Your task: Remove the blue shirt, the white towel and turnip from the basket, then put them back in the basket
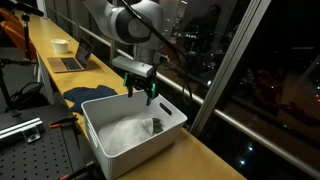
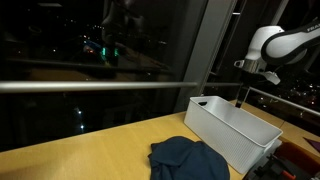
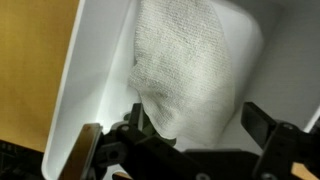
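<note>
We've got the gripper [image 1: 141,93] hanging just above the basket [image 1: 140,148], fingers [image 3: 266,128] spread wide and gripping nothing. In the wrist view the white towel [image 3: 180,70] lies bunched on the basket floor, right beneath the parted jaws. Out on the wooden counter [image 2: 90,150], the blue shirt [image 2: 188,160] sits crumpled just beside the basket, outside it. We see that in both exterior views.
</note>
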Controlling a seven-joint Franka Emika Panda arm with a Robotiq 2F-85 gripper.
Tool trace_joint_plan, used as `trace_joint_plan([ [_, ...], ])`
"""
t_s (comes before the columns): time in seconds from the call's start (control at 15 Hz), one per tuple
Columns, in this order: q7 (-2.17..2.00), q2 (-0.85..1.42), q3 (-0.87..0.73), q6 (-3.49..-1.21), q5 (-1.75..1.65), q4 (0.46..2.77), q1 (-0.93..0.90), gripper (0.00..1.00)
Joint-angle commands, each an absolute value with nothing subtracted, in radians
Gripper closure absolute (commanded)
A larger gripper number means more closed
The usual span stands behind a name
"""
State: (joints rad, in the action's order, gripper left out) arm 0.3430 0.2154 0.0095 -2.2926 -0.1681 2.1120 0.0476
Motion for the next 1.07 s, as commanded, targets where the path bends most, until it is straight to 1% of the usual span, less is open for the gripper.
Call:
trace_joint_plan([
  [0.0, 0.411, 0.342, 0.009, -2.358, -0.118, 2.071, 0.079, 0.0],
  [0.4, 0.46, 0.555, 0.042, -2.382, -0.085, 1.979, 0.119, 0.0],
  [0.8, 0.473, 0.677, 0.069, -2.372, -0.062, 1.902, 0.142, 0.0],
  [0.87, 0.473, 0.688, 0.068, -2.371, -0.061, 1.894, 0.148, 0.25],
  [0.93, 0.472, 0.694, 0.066, -2.372, -0.063, 1.89, 0.151, 0.28],
  [1.0, 0.473, 0.693, 0.067, -2.37, -0.062, 1.891, 0.157, 0.34],
])
